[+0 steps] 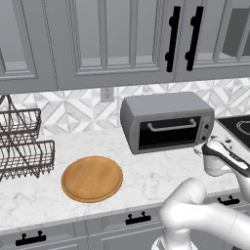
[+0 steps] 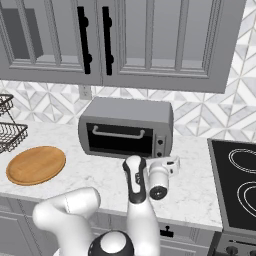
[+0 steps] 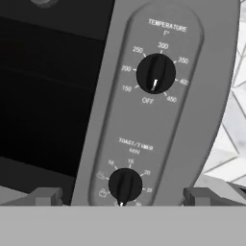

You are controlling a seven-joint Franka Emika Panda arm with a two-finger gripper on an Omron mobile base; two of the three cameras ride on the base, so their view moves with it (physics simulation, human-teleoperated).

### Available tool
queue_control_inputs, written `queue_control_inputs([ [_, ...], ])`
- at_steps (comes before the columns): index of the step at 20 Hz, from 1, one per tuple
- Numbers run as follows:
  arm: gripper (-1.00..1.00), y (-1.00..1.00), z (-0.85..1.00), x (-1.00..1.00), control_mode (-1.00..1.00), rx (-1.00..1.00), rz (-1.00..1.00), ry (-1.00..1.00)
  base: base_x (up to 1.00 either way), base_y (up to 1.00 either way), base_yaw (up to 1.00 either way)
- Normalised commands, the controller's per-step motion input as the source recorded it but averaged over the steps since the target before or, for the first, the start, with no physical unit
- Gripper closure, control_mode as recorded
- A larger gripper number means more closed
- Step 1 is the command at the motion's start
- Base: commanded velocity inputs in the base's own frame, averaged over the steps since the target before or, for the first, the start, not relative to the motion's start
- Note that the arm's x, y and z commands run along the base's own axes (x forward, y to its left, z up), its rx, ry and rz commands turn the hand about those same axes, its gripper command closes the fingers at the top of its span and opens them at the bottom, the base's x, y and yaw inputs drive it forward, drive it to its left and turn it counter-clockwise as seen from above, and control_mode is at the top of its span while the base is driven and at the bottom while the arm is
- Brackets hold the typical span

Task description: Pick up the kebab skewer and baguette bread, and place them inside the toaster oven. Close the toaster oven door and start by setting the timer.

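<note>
Claw spread wide, levelled at round black timer knob low on matte grey toaster oven; door glossy black, shut.

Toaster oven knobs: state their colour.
Black, each with a white pointer line, on the grey knob strip. The temperature knob and timer knob show best in the hand view.

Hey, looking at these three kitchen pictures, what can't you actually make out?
- Inside the toaster oven: both base views, the closed toaster oven door is black glass.
- Timer knob setting: hand view, the gripper's grey body hides its lowest marks.
- Knob labels: base views, too small.
- Gripper tips: hand view, mostly cut off below; jaws wide.
</note>
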Motion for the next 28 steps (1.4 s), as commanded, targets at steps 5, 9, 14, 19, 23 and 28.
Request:
queue_control_inputs([
  [5,-1.00,0.00,-0.05,0.13,-1.00,0.00,0.00,0.00,0.00,0.00,0.00],
  [9,-1.00,0.00,-0.08,0.05,-1.00,0.00,0.00,0.00,0.00,0.00,0.00],
  [14,-1.00,0.00,-0.01,0.08,-1.00,0.00,0.00,0.00,0.00,0.00,0.00],
  [19,-1.00,-0.02,0.05,0.00,-1.00,0.00,0.00,0.00,0.00,0.00,0.00],
  [23,-1.00,-0.03,0.18,0.00,-1.00,0.00,0.00,0.00,0.00,0.00,0.00],
  [28,-1.00,0.00,0.06,0.00,-1.00,0.00,0.00,0.00,0.00,0.00,0.00],
])
